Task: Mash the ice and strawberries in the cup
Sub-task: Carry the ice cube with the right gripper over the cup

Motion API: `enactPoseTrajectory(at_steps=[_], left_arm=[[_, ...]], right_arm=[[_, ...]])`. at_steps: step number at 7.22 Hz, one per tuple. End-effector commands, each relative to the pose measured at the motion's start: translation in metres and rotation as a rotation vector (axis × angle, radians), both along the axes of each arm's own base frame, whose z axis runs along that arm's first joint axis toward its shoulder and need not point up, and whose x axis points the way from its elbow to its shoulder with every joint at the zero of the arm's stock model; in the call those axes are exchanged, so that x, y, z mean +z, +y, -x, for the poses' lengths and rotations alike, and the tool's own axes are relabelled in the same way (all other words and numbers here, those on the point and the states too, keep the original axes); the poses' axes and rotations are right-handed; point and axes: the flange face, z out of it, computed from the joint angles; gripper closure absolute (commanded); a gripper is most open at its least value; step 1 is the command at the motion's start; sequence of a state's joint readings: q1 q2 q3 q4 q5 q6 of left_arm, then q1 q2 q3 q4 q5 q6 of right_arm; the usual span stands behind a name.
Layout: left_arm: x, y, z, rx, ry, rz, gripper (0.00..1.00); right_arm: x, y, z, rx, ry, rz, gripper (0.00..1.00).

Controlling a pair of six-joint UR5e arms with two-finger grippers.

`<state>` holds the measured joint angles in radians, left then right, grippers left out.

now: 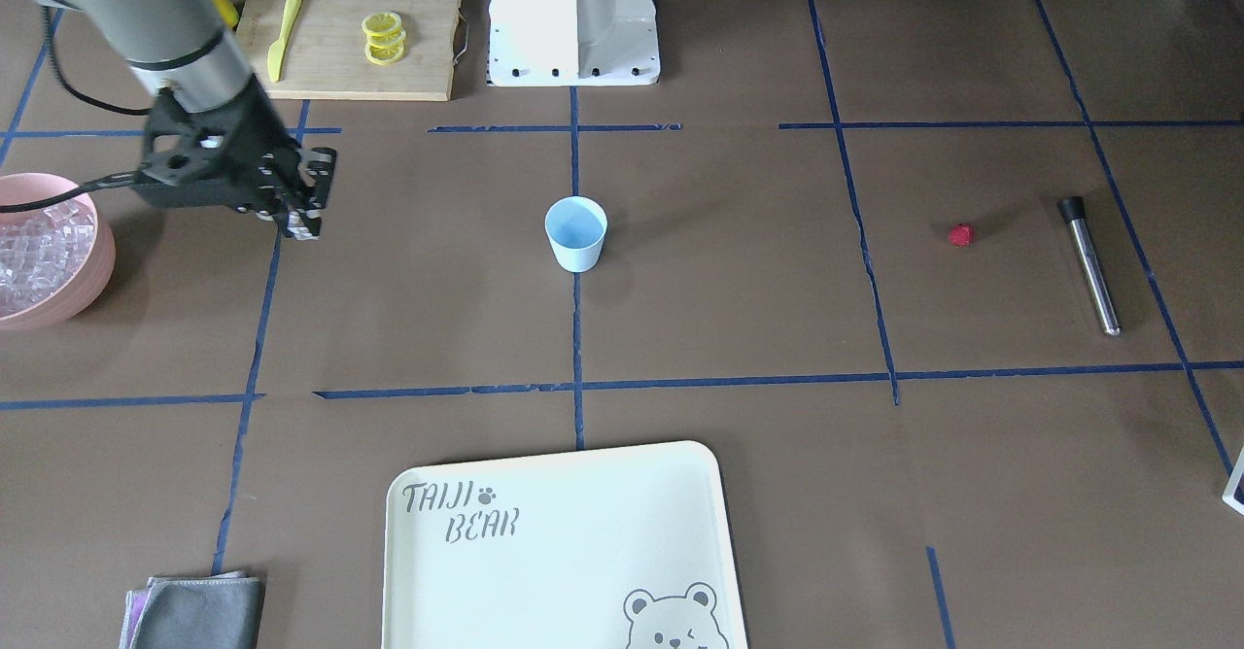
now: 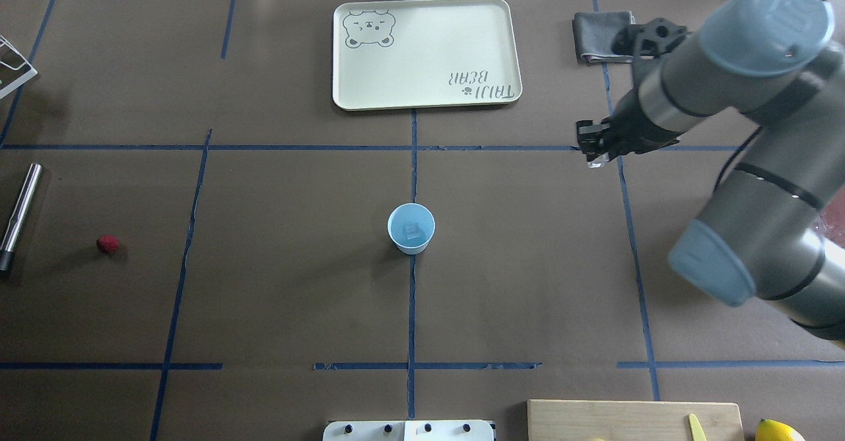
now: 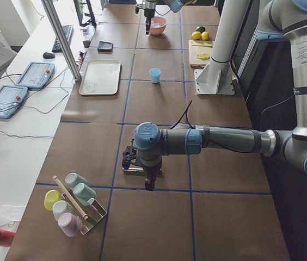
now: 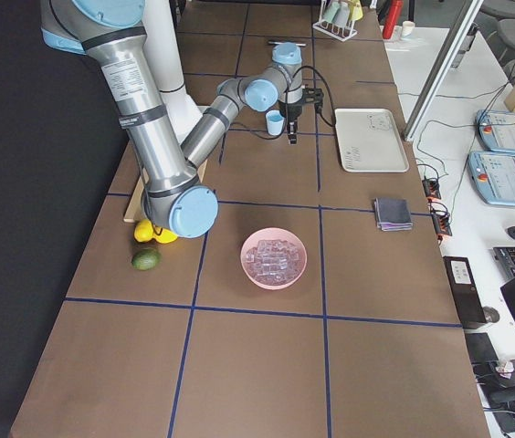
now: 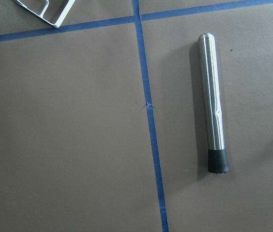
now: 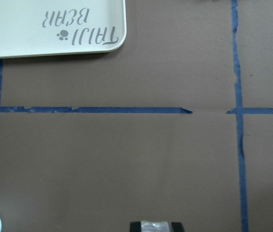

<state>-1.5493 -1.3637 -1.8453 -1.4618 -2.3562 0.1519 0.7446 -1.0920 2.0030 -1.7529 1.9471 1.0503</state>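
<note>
My right gripper is clamped on one clear ice cube, which shows between my two black fingers at the bottom edge of the right wrist view. It hangs over bare bench, just beside a blue tape line, nearer the cup than the pink bowl and touching neither. The bowl sits on my right side, heaped with more ice. The cup stands upright at the middle of the bench, on a tape line, and the overhead view shows a second cube lying at its bottom. The strawberry lies on the bench far over on my left side, well apart from the cup and near a steel muddler with a black end. My left wrist camera looks straight down on that muddler, which lies flat beside a tape line. My left gripper points down above the bench in that area, but it shows only in the left view, so I cannot tell whether its fingers are apart or together. Across the bench from me lies a cream tray printed with a bear, with a folded grey cloth near it. Close to my base is a wooden cutting board carrying lemon slices and a yellow knife.
</note>
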Motion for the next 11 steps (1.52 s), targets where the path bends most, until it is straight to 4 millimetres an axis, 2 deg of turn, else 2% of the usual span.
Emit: enactPoseTrajectory(at_steps=[1,2,3,4,7,8,9,11], left_arm=[[0.000,0.000,0.000,0.000,0.000,0.000,0.00],[0.000,0.000,0.000,0.000,0.000,0.003,0.00],[0.000,0.000,0.000,0.000,0.000,0.003,0.00],[0.001,0.000,0.000,0.000,0.000,0.006,0.00],[0.001,0.000,0.000,0.000,0.000,0.006,0.00],[0.001,0.000,0.000,0.000,0.000,0.006,0.00],[0.001,0.000,0.000,0.000,0.000,0.006,0.00],[0.001,0.000,0.000,0.000,0.001,0.006,0.00]], right_arm=[[-0.066,0.029,0.094,0.064,0.005,0.023,0.97],[-0.094,0.039,0.144,0.098,0.004,0.042,0.97],[-0.114,0.049,0.186,0.109,0.011,0.063,0.97],[-0.114,0.056,0.207,0.118,0.005,0.058,0.97],[-0.101,0.064,0.233,0.113,0.009,0.048,0.95],[-0.098,0.064,0.234,0.104,0.015,0.043,0.79],[-0.094,0.074,0.240,0.096,0.022,0.037,0.02],[-0.095,0.073,0.240,0.097,0.022,0.034,0.01]])
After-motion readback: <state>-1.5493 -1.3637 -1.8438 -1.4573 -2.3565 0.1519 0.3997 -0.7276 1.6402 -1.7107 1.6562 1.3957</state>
